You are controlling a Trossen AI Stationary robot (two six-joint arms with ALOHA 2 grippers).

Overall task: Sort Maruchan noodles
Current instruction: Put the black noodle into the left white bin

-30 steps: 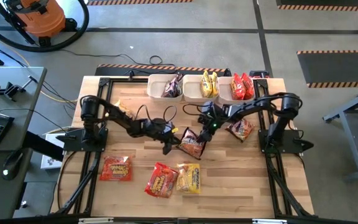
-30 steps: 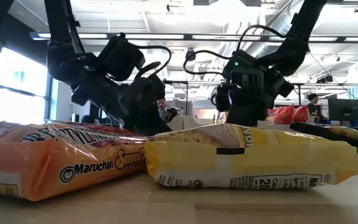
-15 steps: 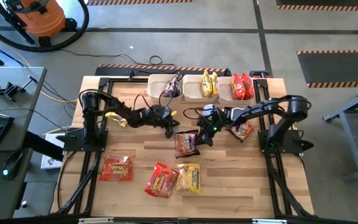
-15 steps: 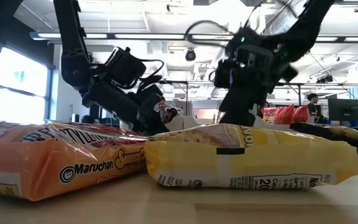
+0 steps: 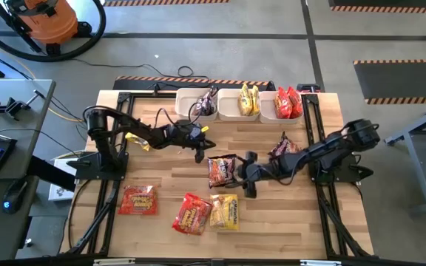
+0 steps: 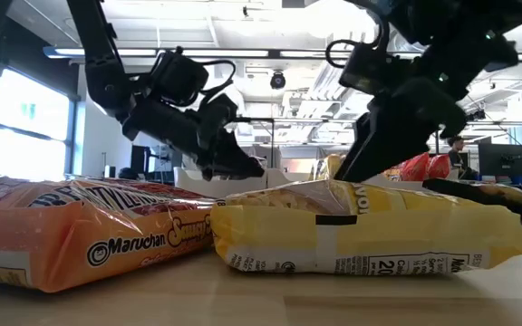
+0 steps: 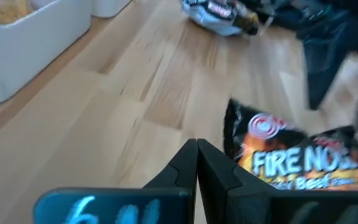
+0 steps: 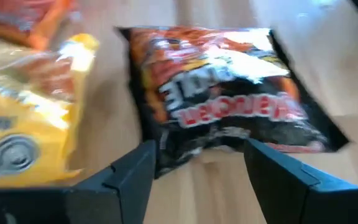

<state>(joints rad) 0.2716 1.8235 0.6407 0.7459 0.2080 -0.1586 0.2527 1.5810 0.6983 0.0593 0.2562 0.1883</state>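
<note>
Right tool (image 8: 194,177), jaws wide and empty, faces the dark packet (image 8: 222,93) mid-surface (left tool (image 7: 197,163) closed, empty, farther back).

Even, bright overhead light in the high view, shadows soft. Low view: ceiling lamps (image 6: 343,16) glare at top centre, arms silhouetted. Both wrist views are motion-blurred.

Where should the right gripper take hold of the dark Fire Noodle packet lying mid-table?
Probably by its near edge: the dark Fire Noodle packet lies flat and puffy in the middle, so the open right gripper, already facing that edge, could slide low and pinch the thin crimped seam.
</note>
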